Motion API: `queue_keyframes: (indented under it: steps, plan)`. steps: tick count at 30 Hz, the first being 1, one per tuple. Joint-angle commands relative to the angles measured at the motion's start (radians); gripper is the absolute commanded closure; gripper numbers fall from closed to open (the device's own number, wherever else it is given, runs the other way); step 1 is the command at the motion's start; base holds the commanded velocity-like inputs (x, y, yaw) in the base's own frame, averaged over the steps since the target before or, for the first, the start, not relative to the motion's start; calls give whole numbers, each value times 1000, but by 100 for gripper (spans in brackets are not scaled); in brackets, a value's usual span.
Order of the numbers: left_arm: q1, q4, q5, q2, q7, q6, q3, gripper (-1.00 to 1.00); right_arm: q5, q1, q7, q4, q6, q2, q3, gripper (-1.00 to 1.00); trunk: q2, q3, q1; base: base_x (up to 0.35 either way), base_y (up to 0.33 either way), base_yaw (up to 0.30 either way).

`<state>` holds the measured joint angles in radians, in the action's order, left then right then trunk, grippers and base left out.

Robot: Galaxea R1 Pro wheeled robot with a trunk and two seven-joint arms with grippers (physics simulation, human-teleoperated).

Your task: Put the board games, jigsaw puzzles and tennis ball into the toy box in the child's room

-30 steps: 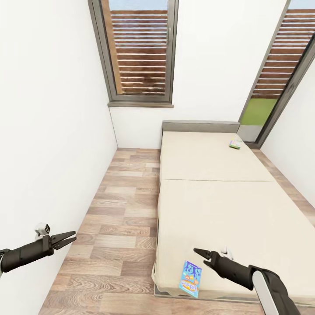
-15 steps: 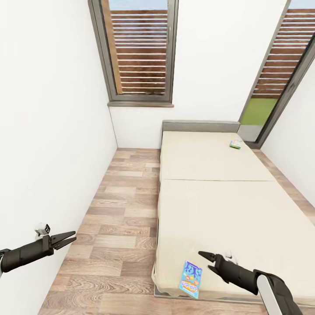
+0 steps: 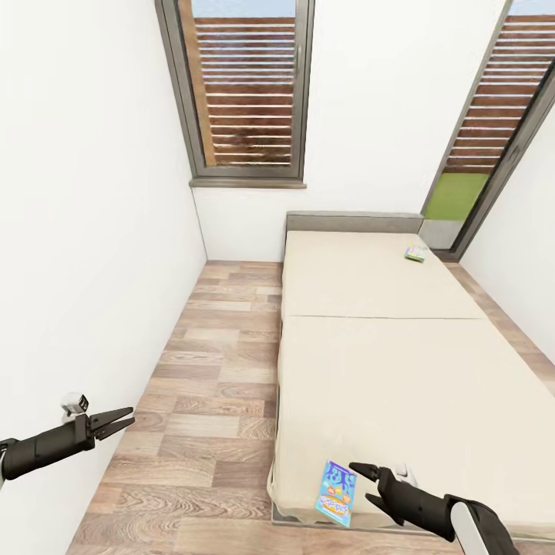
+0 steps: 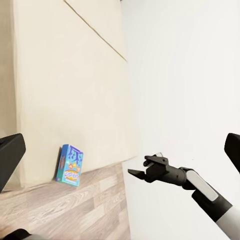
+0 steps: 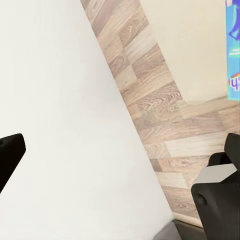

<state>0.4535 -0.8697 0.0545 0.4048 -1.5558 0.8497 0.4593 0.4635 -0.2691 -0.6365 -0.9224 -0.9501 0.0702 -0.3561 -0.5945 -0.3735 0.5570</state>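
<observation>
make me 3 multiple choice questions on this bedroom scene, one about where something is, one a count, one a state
1. Where does the blue board game lie?
A. at the near corner of the bed, close to its floor-side edge
B. by the headboard
C. on the wooden floor

2. How many board games show on the bed?
A. one
B. two
C. three

3. How does the right gripper stand?
A. shut on the blue game
B. open, beside the blue game
C. open, by the window

Answers:
1. A: the head view shows it flat on the mattress at the near corner.
2. B: the blue one near, and a green-white board game far up by the headboard.
3. B: its fingers are spread, holding nothing, just next to the blue box.
</observation>
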Motion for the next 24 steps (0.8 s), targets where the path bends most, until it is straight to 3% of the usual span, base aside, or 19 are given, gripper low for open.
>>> queue_keyframes:
  steps: [1,4,24]
  plan:
    - [1,0,-1,0,-4,11,0,-100,-3,-1,-5,0,-5,0,-2,-100,-9,-5,4,0,0,0]
    - [1,0,-1,0,-4,10,0,-100,-3,-1,-5,2,-3,0,-2,-100,-30,-14,16,0,0,0]
    - [1,0,-1,0,-5,9,0,-100,-3,-1,-5,7,2,-1,-3,-100,-30,-14,16,-11,0,0]
